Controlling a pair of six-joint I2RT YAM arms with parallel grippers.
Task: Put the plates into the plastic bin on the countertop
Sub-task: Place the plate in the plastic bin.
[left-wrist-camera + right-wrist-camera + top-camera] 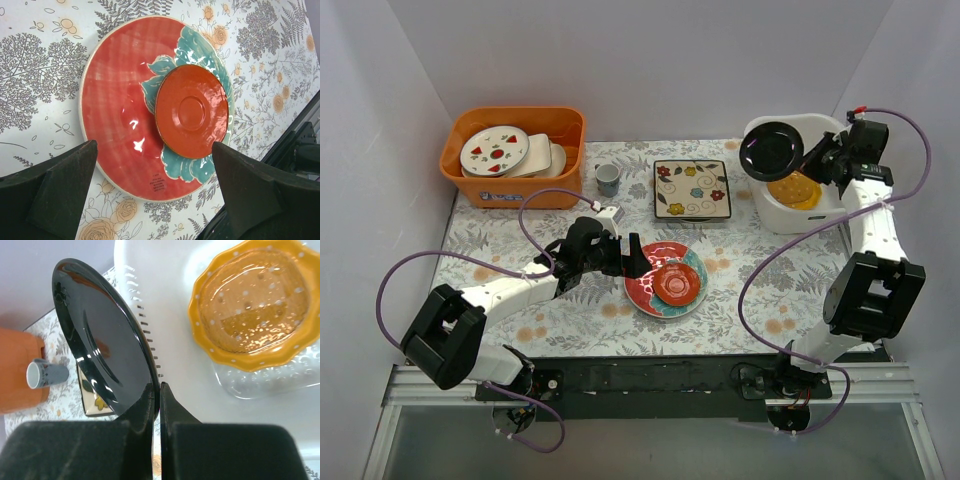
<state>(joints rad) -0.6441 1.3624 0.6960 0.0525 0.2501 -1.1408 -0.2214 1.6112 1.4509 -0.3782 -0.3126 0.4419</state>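
1. Top external: there are two bins, an orange bin [510, 195] at the far left and the plastic bin [788, 221] at the far right, both on the countertop [740, 300].
2. The orange bin holds a stack of white round plates [495, 150]; how many cannot be told.
3. One small cup [608, 178] stands beside the orange bin, and one cream square floral plate [692, 188] lies flat between the cup and the plastic bin.
4. One red-and-teal plate [650, 290] lies near the middle, with one smaller orange saucer [677, 283] on top of it.
5. The left gripper [635, 262] is at this plate's left edge.
6. The right gripper [815, 158] holds one dark round plate [773, 150] above the plastic bin's left rim.
7. One yellow scalloped plate [794, 190] lies inside the bin.
8. Left wrist: the red-and-teal plate [125, 110] lies flat with the orange saucer [191, 111] off-centre on it.
9. The left gripper [153, 150] is spread wide and grasps nothing; its two fingers [60, 190] flank the plate's near rim, and contact cannot be judged.
10. Right wrist: the right gripper [156, 387] is clamped on the rim of the dark round plate [100, 340], which stands on edge over the plastic bin [165, 305].
11. Inside the bin, the yellow scalloped plate [255, 300] rests on one clear glass plate [265, 380].
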